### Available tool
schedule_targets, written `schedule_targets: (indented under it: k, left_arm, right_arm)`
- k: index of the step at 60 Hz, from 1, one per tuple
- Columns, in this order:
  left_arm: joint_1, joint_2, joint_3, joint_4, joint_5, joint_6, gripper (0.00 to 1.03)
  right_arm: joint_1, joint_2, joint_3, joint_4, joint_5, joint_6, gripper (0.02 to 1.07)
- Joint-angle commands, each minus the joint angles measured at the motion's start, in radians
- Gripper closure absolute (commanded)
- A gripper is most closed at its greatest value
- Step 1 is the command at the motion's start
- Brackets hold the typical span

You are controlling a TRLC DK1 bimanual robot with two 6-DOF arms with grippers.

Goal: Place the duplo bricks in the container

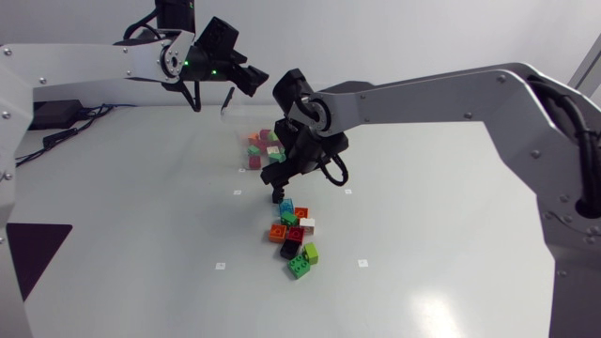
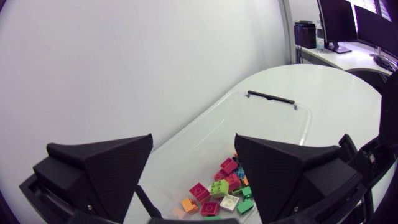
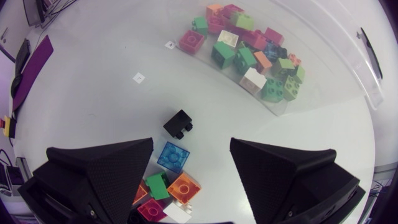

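A clear plastic container (image 1: 246, 150) near the table's middle holds several duplo bricks (image 2: 221, 186) in mixed colours. Above its left end hangs my left gripper (image 1: 252, 83), open and holding nothing; in its wrist view the left gripper (image 2: 193, 142) looks down into the container (image 2: 273, 109). My right gripper (image 1: 279, 188) is open, low over a loose pile of bricks (image 1: 294, 235) in front of the container. In the right wrist view a translucent blue brick (image 3: 173, 155) lies between the right gripper's (image 3: 191, 147) fingers, untouched. A black brick (image 3: 179, 124) lies just ahead of it.
Green (image 3: 157, 185) and orange (image 3: 184, 186) bricks lie under the right gripper. The container's wall (image 3: 367, 62) stands ahead of the right gripper. Small white markers (image 1: 221, 266) dot the table. A dark mat (image 1: 33, 249) lies at the left front edge.
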Motion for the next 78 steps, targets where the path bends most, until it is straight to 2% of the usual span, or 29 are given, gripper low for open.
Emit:
schedule_targets:
  k: [1,17,23,31,40,45,59,78]
  left_arm:
    - [0.013,-0.1,-0.078,0.038,-0.003,-0.039,0.05]
    - [0.022,-0.339,-0.328,0.14,-0.008,-0.057,0.05]
    - [0.024,-0.43,-0.424,0.178,-0.011,-0.056,0.05]
    - [0.047,-0.507,-0.529,0.199,-0.011,-0.049,0.05]
    - [0.065,-0.6,-0.655,0.218,-0.009,0.009,0.05]
    - [0.074,-0.649,-0.717,0.23,-0.005,0.036,0.05]
    - [0.093,-0.734,-0.803,0.235,0.009,0.058,0.05]
    - [0.09,-0.775,-0.825,0.224,0.015,0.058,0.05]
  right_arm:
    - [0.015,0.055,0.055,-0.035,-0.005,0.033,0.18]
    - [0.027,0.176,0.223,-0.173,-0.004,0.082,0.18]
    - [0.03,0.224,0.273,-0.204,-0.004,0.096,0.21]
    - [0.036,0.285,0.355,-0.264,-0.004,0.121,0.21]
    - [0.039,0.345,0.459,-0.34,-0.005,0.156,0.21]
    - [0.041,0.377,0.517,-0.374,-0.005,0.182,0.25]
    - [0.051,0.455,0.658,-0.482,-0.005,0.265,0.25]
    - [0.053,0.434,0.641,-0.494,-0.008,0.337,0.25]
